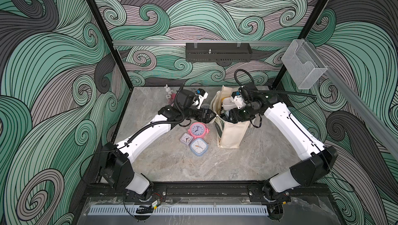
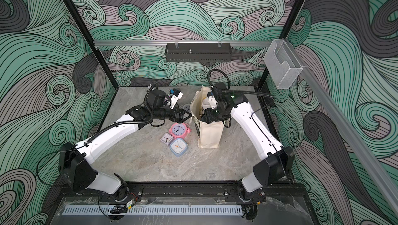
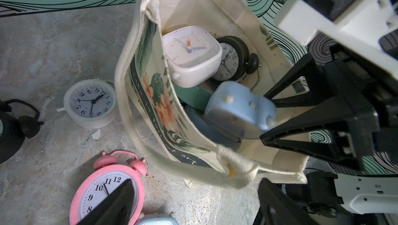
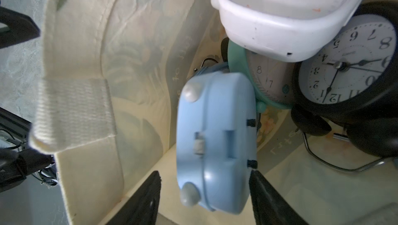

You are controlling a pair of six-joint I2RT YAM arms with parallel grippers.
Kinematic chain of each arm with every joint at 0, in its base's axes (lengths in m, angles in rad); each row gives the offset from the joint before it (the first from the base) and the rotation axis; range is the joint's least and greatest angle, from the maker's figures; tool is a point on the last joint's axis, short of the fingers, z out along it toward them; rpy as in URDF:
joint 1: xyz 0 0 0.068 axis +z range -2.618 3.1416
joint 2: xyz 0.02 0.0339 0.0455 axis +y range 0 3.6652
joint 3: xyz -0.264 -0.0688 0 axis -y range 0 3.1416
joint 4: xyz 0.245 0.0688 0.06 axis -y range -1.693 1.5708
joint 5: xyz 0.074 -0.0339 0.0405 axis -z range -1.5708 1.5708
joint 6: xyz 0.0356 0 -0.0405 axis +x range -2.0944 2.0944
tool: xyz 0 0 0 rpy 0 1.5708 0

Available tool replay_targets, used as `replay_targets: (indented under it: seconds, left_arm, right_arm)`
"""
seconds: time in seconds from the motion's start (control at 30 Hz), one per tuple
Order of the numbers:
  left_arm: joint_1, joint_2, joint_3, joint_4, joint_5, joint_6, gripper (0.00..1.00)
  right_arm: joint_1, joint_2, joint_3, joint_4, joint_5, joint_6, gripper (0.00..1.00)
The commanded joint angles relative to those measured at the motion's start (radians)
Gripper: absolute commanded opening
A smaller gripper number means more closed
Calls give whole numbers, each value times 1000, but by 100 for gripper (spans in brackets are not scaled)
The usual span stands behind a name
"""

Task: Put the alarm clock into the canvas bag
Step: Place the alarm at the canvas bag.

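Observation:
The cream canvas bag [image 1: 231, 135] [image 2: 210, 134] stands upright right of centre with its mouth open. My right gripper [image 4: 205, 172] [image 1: 228, 116] reaches into the mouth. Its jaws are open, with gaps on both sides of a light blue alarm clock [image 4: 215, 144] [image 3: 241, 109], which is blurred and sits between the fingers. Inside the bag lie a white square clock [image 3: 191, 56], a black twin-bell clock [image 3: 232, 60] and a teal one [image 4: 239, 62]. My left gripper [image 3: 196, 180] [image 1: 212, 116] is wide open at the bag's left rim, holding nothing.
On the table left of the bag lie a pink twin-bell clock [image 1: 197, 129], a small lilac square clock [image 1: 186, 138] and a pale blue square clock [image 1: 199, 146]. A white round clock [image 3: 90, 103] lies behind them. A bunny figure [image 1: 168, 89] stands at the back.

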Motion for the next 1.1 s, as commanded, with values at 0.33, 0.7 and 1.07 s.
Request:
replay_targets:
  seconds: [0.33,0.7,1.07]
  left_arm:
    - [1,-22,15,-92,-93,-32,99]
    - [16,-232,-173,-290,-260,-41,99]
    - [79,-116,-249,-475,-282,5,99]
  right_arm:
    - [1,-44,104,3,-25,54,88]
    - [14,-141,78,95,-11,99,100]
    - [285,-167,-2,131,5,51,100]
